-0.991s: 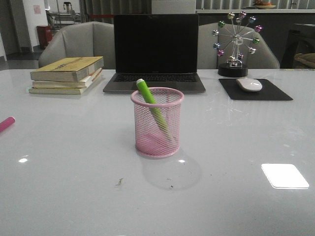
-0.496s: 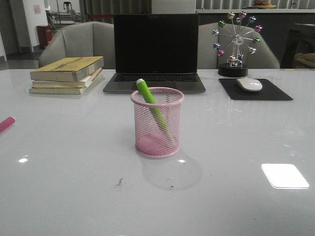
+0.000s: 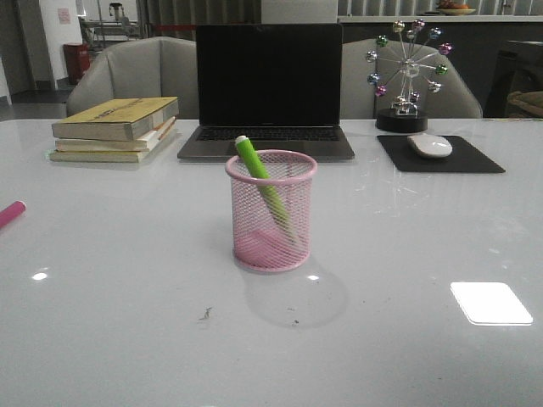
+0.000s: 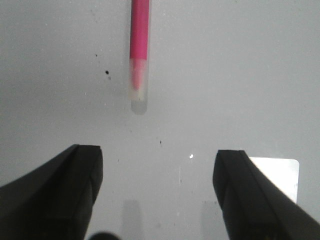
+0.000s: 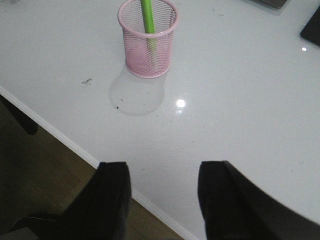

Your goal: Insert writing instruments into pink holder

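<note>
The pink holder (image 3: pixel 271 212) stands upright at the middle of the white table, and the right wrist view shows the same pink holder (image 5: pixel 147 37). The lime green marker (image 3: pixel 254 165) leans inside it, its white tip above the rim; from the right wrist the green marker (image 5: pixel 147 15) also shows. The magenta marker (image 3: pixel 10 214) lies flat at the table's far left edge. In the left wrist view the magenta marker (image 4: pixel 139 45) lies ahead of my open left gripper (image 4: pixel 157 165), which is apart from it. My right gripper (image 5: pixel 162 172) is open over the table's near edge, holding nothing.
At the back stand a laptop (image 3: pixel 267 89), a stack of books (image 3: pixel 114 127), a mouse (image 3: pixel 430 145) on a black pad (image 3: pixel 441 157) and a ferris-wheel ornament (image 3: pixel 407 76). The table's near edge (image 5: pixel 65 137) drops to a brown floor.
</note>
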